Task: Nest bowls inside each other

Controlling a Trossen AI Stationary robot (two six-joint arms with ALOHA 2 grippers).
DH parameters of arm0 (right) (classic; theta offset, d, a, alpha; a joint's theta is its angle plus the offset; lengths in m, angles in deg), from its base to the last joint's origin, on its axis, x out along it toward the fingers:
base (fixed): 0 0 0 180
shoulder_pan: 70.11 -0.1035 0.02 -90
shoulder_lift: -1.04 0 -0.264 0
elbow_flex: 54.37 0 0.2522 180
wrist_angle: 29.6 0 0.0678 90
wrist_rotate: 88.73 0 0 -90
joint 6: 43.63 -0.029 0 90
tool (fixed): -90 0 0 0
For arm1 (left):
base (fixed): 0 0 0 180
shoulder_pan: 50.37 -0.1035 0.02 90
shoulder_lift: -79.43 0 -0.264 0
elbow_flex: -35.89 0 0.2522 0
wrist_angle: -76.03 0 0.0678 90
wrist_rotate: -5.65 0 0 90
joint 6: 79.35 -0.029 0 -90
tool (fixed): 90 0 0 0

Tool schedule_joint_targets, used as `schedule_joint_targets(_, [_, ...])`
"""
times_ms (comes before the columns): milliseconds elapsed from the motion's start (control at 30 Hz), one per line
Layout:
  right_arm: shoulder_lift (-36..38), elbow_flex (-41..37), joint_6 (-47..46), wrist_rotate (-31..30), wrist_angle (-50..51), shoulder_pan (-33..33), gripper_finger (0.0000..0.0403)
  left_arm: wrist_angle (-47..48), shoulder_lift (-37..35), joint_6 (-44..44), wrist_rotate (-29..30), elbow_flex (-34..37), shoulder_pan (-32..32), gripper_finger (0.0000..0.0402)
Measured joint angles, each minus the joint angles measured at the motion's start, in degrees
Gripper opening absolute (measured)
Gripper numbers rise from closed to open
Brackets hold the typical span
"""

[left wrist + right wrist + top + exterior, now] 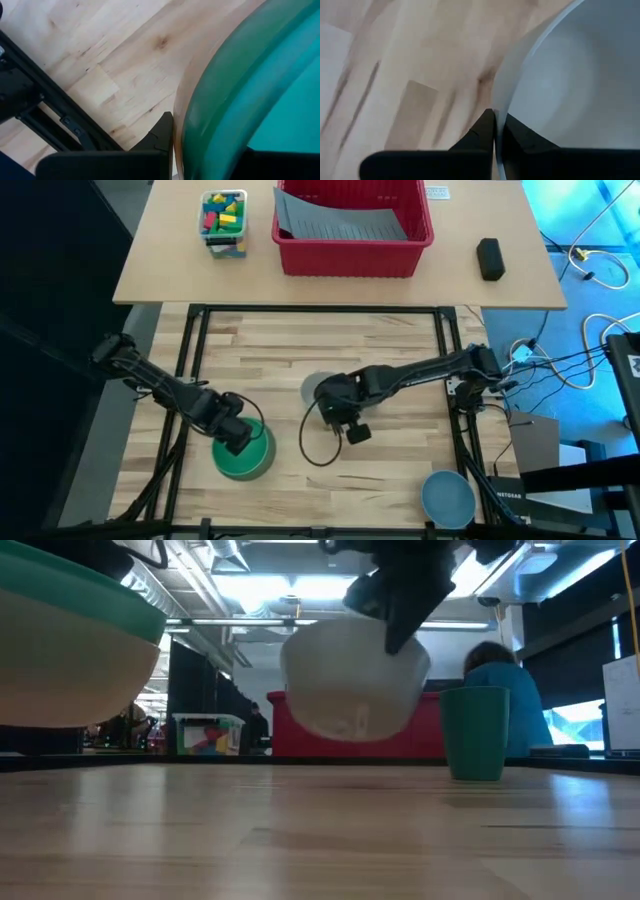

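My left gripper is shut on a stack of two nested bowls at the near left: a teal green bowl sitting inside a pale pink bowl. In the low view the stack hangs above the table. Near the table's middle, my right gripper is shut on a grey-white bowl, which is also in the air. A light blue bowl rests on its base at the near right corner. My left gripper pinches the stack's rim, one finger outside the pink wall and the other inside the teal green bowl. The fingers point down from above. The stack is lifted clear of the table, open side up. My right gripper pinches the grey-white bowl's rim, one finger outside the wall and one inside the hollow. The fingers slant steeply down from above. The bowl hangs below them, clear of the table and slightly tilted.
A dark green cup stands on the table beyond the grey-white bowl. On the far table are a red bin, a clear box of coloured blocks and a black object. Black frame rails border the work surface. A person in blue sits behind.
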Motion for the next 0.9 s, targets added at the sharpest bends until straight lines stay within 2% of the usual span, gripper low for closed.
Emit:
schedule_joint_targets(233, [-5.04, -0.01, 0.19, 2.44, -2.47, -0.26, 0.0, 0.05, -0.06, 1.73, -0.02, -0.01, 1.17, 0.0019])
schedule_joint_targets(533, [-5.74, -0.01, 0.17, 3.07, -3.17, -0.28, 0.0004, 0.06, -0.06, 1.83, -0.02, -0.03, 1.15, 0.0017])
schedule_joint_targets(900, [-3.75, -0.02, -2.44, 3.25, -2.54, -0.28, 0.0097, 0.77, -0.07, 1.63, -0.07, -1.66, 0.5, 0.0017])
